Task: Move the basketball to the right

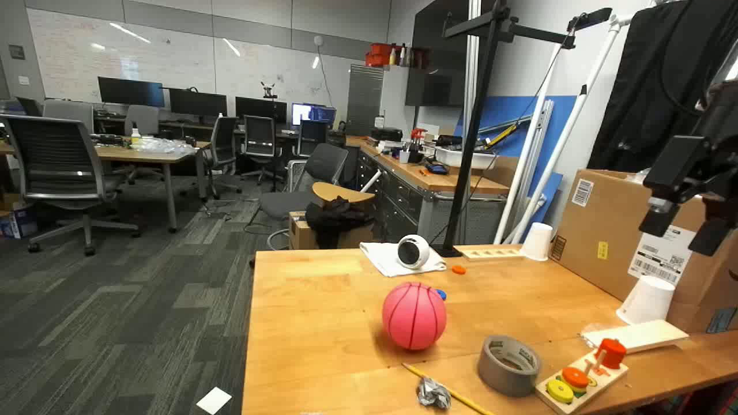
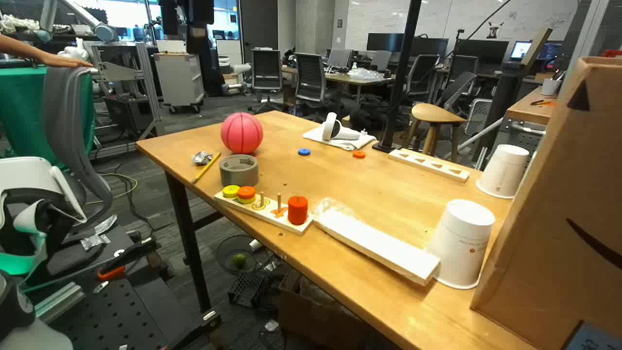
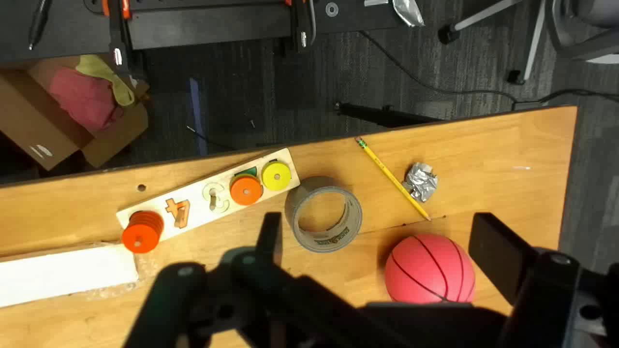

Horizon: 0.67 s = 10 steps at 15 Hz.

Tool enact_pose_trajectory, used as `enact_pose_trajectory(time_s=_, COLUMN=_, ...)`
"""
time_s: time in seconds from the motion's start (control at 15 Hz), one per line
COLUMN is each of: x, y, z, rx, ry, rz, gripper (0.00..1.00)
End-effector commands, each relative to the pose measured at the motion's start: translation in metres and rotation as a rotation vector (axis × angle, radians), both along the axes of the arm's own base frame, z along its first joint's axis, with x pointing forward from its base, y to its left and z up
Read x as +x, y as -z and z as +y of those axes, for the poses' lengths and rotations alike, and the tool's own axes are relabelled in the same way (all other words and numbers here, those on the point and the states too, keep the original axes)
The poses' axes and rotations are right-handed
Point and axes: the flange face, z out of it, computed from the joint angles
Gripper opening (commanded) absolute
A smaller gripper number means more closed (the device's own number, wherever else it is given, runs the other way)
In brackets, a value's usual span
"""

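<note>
The reddish-pink basketball (image 1: 414,316) with dark seam lines rests on the wooden table (image 1: 311,323). It also shows near the table's far left corner in an exterior view (image 2: 242,132). In the wrist view the basketball (image 3: 428,270) lies below the jaws, nearer the right finger, its lower part hidden by the gripper body. My gripper (image 3: 379,237) is open and empty, its fingers wide apart. In an exterior view the gripper (image 1: 683,229) hangs high at the right, in front of the cardboard box and well apart from the ball.
A grey tape roll (image 3: 324,215), a pencil (image 3: 392,179), crumpled foil (image 3: 420,182) and a peg board (image 3: 213,200) lie near the ball. White cups (image 2: 461,243), a cardboard box (image 1: 611,242), a white slab (image 2: 376,245), a white-and-black round object (image 1: 413,252) and a black pole (image 1: 473,132) stand around.
</note>
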Motion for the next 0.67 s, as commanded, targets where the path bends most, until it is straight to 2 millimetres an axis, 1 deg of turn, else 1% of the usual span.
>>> enact_pose_trajectory(time_s=0.0, x=0.0004, y=-0.0036, z=-0.0002, rx=0.000, ry=0.000, rz=-0.006, gripper=1.00)
enact_pose_trajectory(time_s=0.13, x=0.0001, y=-0.0090, z=-0.0002, rx=0.001, ry=0.000, rz=-0.018, gripper=1.00)
enact_pose_trajectory(time_s=0.6, x=0.0001, y=-0.0095, z=-0.0002, rx=0.001, ry=0.000, rz=-0.019, gripper=1.00)
